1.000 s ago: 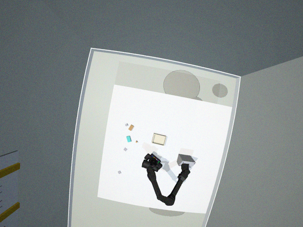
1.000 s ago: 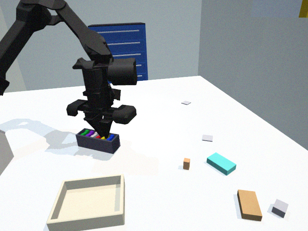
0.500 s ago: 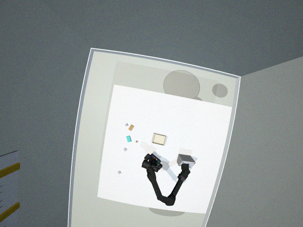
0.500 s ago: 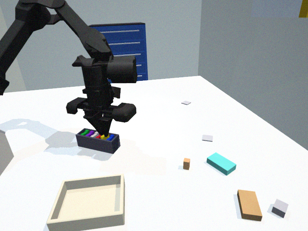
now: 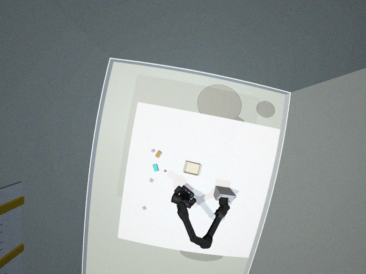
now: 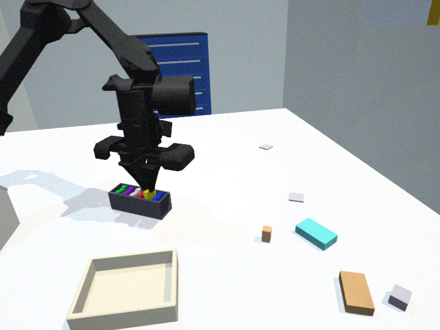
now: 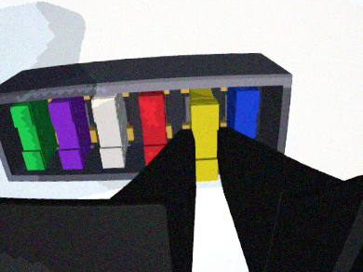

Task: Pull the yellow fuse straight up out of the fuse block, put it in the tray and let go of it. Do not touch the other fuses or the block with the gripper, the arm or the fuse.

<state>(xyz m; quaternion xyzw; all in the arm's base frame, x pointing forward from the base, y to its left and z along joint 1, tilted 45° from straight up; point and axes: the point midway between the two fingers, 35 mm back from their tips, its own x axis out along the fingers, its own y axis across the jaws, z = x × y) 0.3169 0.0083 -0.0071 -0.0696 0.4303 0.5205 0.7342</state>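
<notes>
The yellow fuse [image 6: 148,195] [image 7: 205,142] is between the fingertips of my gripper [image 6: 151,190] [image 7: 204,140], which is shut on it. The fuse stands higher than the others and, in the wrist view, overlaps the near rim of the dark fuse block [image 6: 135,206] [image 7: 140,70]. Its lower end is still inside the block outline; how deep it sits is hidden. The red fuse [image 7: 153,114] is on its left and the blue fuse [image 7: 244,109] on its right, both in the block. The cream tray [image 5: 192,168] [image 6: 124,319] is empty.
White [image 7: 109,126], purple [image 7: 68,116] and green [image 7: 32,130] fuses sit further left in the block. A teal block [image 5: 155,167] [image 6: 316,233], a small orange block [image 5: 164,171] [image 6: 266,233], a larger orange block [image 5: 158,154] [image 6: 355,291] and several grey pieces lie on the table.
</notes>
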